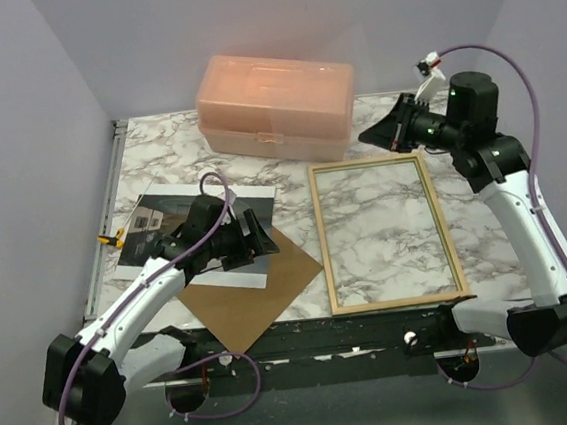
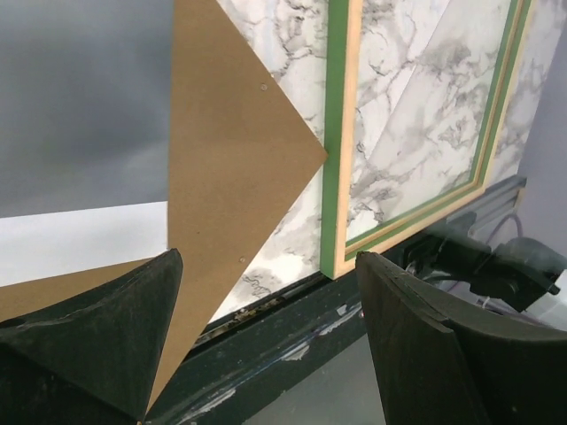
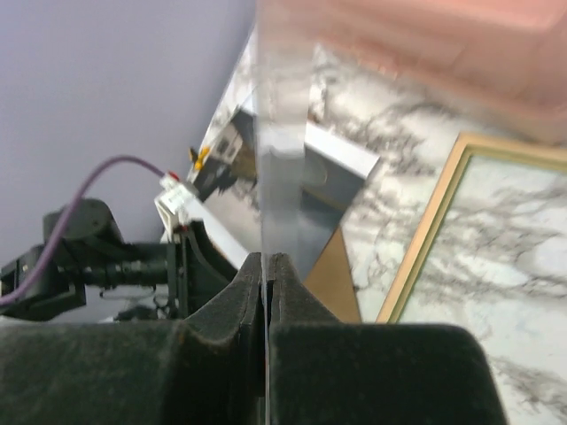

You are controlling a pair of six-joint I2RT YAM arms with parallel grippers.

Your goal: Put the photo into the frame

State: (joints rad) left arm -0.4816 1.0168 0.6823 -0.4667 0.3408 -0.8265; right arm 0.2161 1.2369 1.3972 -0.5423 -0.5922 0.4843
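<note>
text: 0 legible | labels: 0 | brands: 0 | numbers: 0 | signs: 0 | views: all 3

The top view looks steeply down from overhead; both close wrist views share the frame [image 2: 337, 106].

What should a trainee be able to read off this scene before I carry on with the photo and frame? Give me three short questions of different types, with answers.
1. True or false: the left gripper is shut on the photo.
2. Multiple choice: what shows inside the frame? A) the photo B) the brown board C) the bare marble table
3. Short answer: which arm's gripper is nearer the peach box, and what does it hold?

Key
1. False: it is open.
2. C.
3. The right gripper, shut on a thin clear sheet.
</note>
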